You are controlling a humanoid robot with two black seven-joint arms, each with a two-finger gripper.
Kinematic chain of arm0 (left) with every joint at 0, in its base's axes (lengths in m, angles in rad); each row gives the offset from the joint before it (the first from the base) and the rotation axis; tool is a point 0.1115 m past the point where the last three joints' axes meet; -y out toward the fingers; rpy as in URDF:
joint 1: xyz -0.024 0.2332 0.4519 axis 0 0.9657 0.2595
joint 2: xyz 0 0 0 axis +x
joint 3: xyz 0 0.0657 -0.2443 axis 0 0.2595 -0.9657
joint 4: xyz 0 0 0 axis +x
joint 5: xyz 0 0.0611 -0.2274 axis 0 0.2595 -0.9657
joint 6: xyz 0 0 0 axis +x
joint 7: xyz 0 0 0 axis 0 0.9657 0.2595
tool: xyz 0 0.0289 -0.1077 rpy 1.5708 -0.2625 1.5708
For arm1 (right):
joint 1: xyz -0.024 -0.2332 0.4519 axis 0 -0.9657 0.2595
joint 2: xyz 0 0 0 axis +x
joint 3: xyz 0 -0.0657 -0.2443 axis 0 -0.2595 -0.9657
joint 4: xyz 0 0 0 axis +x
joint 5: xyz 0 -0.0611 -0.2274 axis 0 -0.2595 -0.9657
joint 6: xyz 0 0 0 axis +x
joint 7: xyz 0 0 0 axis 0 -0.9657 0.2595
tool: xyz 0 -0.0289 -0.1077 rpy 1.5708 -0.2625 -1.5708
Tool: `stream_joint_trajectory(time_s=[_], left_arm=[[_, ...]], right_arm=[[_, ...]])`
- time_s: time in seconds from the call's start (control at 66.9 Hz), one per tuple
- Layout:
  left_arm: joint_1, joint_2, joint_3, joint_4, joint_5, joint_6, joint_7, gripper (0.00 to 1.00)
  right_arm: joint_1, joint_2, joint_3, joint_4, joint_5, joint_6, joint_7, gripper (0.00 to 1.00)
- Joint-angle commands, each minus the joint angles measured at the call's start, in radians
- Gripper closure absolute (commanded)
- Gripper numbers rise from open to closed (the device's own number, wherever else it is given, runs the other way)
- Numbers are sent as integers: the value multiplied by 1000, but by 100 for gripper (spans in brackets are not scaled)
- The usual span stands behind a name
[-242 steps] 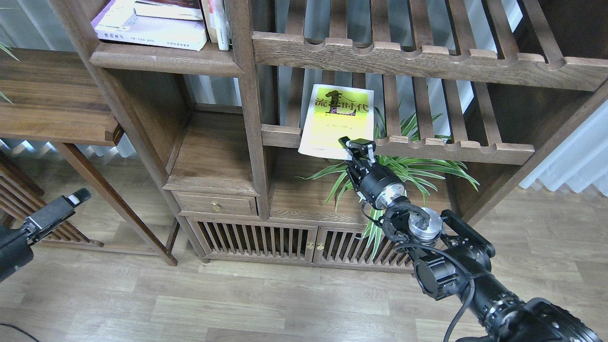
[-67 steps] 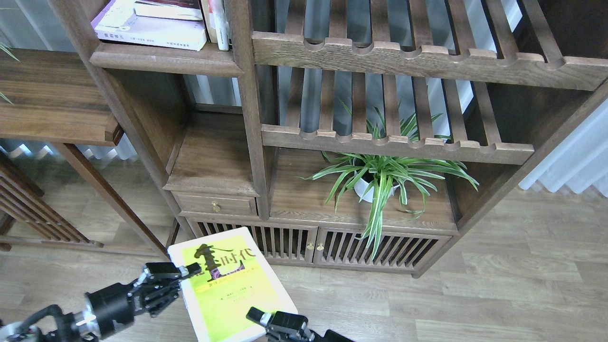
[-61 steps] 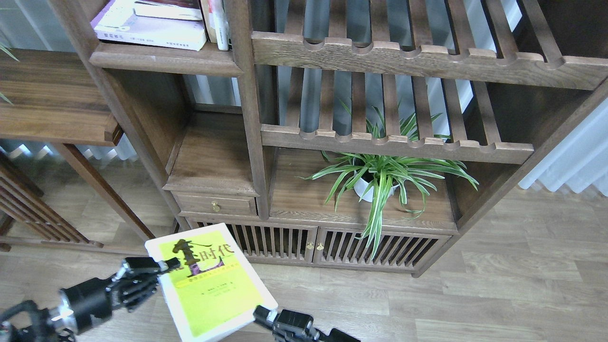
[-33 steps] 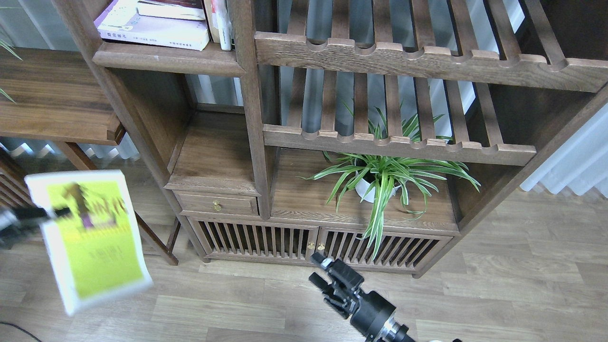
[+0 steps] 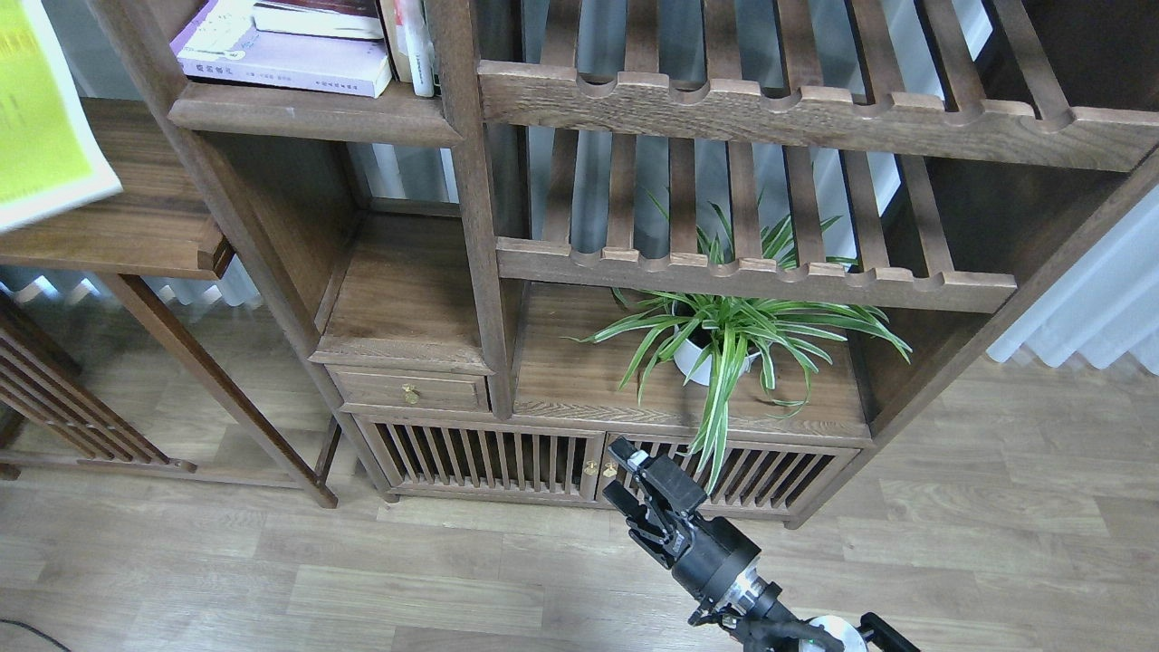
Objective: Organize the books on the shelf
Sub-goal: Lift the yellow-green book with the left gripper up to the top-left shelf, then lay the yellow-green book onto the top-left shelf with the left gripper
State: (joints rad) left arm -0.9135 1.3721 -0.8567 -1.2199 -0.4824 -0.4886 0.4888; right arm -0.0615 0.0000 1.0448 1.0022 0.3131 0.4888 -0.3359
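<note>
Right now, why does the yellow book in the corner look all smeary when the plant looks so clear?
In the head view, the yellow-green book at the top left edge is blurred, probably from motion, and mostly cut off by the frame. The spider plant and the right gripper look sharp. Light is even daylight, with no strong glare.

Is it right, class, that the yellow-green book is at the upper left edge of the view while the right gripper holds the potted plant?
Not quite. In the head view the yellow-green book is at the upper left, but the right gripper holds nothing; it hangs below the potted plant, apart from it.
</note>
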Motion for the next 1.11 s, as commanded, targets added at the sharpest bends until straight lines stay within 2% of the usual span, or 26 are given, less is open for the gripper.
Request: stream_joint_trajectory(time_s=[0.0,0.135,0.164,0.269,0.553,0.822,0.852,0.882,0.897,1.016,1.091], left_arm=[[-102,-106,2,25,79,0,0,100],[-225,-284,-4,68,208,0,0,100],[-274,-369,-15,97,278,0,0,100],[-361,-493,-19,169,396,0,0,100],[-539,-674,-16,361,637,0,0,100],[-581,-778,-22,477,792,0,0,100],[-579,-806,-22,513,814,0,-67,100],[-579,-808,-22,517,827,0,-91,100],[-579,-808,-22,522,849,0,-119,100],[-577,-808,-22,537,900,0,-214,100],[-581,-817,-12,576,909,0,-305,100]], right_arm=[[-1,0,1,1,0,0,1,1],[-1,0,1,3,0,0,1,1],[0,0,1,4,0,0,1,1],[0,0,0,7,0,0,1,1],[-8,0,3,10,1,0,1,1],[-11,0,1,15,3,0,1,1],[-12,0,3,18,3,0,1,1],[-12,0,3,18,3,0,1,1],[-12,0,3,18,3,0,1,1],[-14,0,12,18,3,0,1,1],[-12,0,12,19,3,0,1,1]])
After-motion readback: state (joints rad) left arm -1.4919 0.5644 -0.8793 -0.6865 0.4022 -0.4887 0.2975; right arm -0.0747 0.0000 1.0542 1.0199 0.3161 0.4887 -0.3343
